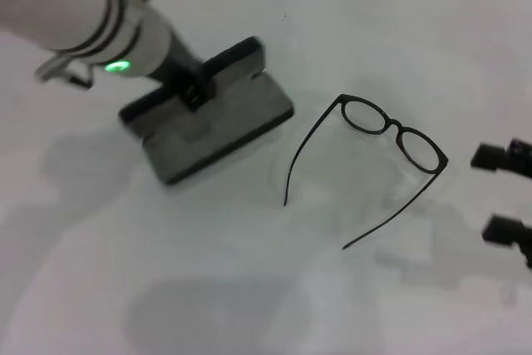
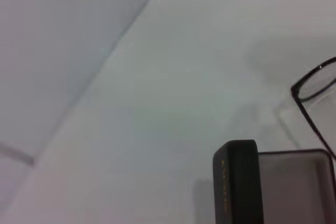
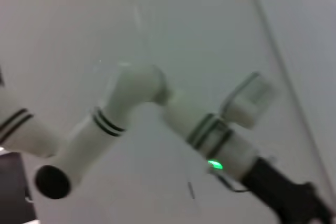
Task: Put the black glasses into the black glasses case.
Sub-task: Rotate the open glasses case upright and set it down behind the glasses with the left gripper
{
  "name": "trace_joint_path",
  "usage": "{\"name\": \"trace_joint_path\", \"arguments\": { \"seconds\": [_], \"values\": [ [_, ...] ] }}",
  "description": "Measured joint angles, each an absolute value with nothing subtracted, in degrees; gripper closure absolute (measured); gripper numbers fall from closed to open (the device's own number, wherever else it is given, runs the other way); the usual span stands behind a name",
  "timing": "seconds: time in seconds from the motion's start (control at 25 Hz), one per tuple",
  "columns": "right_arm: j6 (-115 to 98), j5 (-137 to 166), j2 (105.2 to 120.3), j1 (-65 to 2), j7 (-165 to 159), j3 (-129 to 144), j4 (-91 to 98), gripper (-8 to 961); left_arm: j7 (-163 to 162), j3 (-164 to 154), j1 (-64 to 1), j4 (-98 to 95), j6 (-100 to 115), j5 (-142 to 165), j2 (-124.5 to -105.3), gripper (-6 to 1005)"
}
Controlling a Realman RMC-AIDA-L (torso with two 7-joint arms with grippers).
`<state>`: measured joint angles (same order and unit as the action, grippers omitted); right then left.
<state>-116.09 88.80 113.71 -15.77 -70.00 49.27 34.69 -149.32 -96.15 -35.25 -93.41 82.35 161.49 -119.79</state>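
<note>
The black glasses (image 1: 391, 129) lie on the white table right of centre, temple arms unfolded and pointing toward the front. The black glasses case (image 1: 218, 126) is held open in the air at the left, grey inside facing up, lid upright at its back. My left gripper (image 1: 194, 89) is gripping the case by its lid. In the left wrist view the lid (image 2: 236, 182) with orange lettering, the grey inside (image 2: 296, 182) and one lens of the glasses (image 2: 316, 83) show. My right gripper (image 1: 492, 193) is open and empty at the right edge, right of the glasses.
The white table (image 1: 249, 272) carries only the glasses. A wall line runs along the back. The right wrist view shows only my left arm (image 3: 157, 93) over the table.
</note>
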Motion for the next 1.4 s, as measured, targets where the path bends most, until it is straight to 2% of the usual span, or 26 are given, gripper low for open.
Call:
{"name": "trace_joint_path", "arguments": {
  "seconds": [0.24,0.48,1.4],
  "values": [
    [-118.9,89.4,114.07,-13.8,-70.0,49.1,34.2,128,-137.7,-98.8,-37.6,-83.4,68.9,162.4,-119.83,794],
    [-119.0,89.0,114.26,-12.7,-70.0,48.7,33.0,127,-132.3,-102.2,-39.2,-78.0,64.1,162.3,-119.97,793],
    [-118.8,89.3,113.98,-12.7,-70.0,47.3,32.5,178,-135.3,-112.7,-47.8,-69.6,60.2,155.1,-120.58,793]
  ]
}}
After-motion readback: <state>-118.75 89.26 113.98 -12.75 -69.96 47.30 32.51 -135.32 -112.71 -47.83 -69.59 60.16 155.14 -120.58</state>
